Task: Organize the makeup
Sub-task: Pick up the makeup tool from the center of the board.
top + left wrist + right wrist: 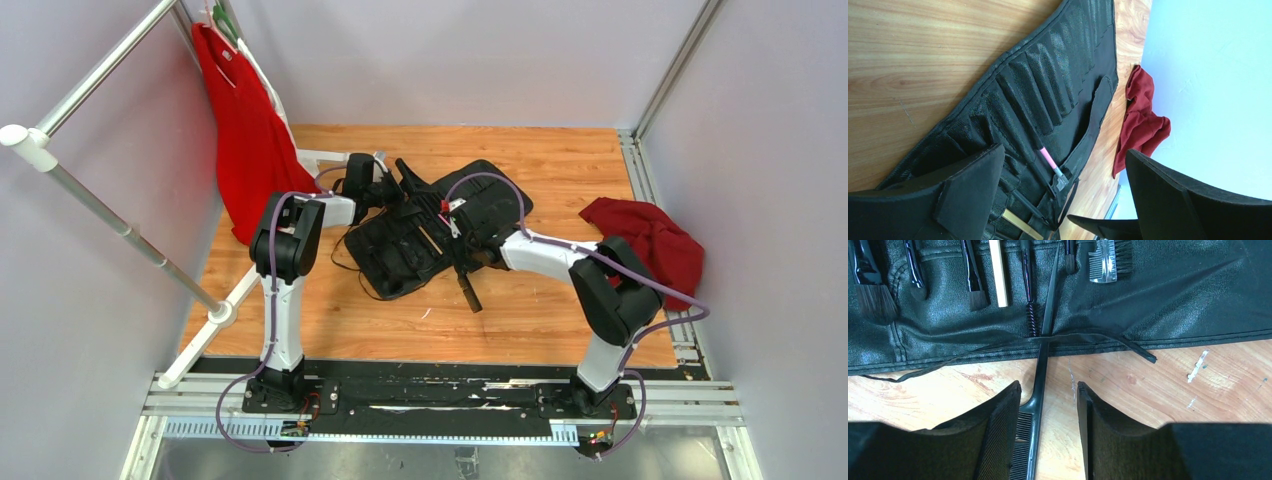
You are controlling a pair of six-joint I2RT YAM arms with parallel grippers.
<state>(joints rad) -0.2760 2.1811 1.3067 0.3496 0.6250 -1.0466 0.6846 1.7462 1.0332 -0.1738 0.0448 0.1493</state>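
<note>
In wrist view, right hand (1048, 387) straddling comb (1040, 365)

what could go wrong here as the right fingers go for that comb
1. The cord crosses the tail comb near its thin end, so lifting could snag it and drag the brush roll.
2. The comb lies off-centre, teeth close to one of the right fingers; closing may twist it or slip.
3. Its tip sits beside a spoolie brush and could knock it.

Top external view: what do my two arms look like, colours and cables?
Left arm and right arm alike: white links, chunky black joint housings, purple cables looping alongside. Left pincer and right pincer have black, wedge-shaped fingers.
</note>
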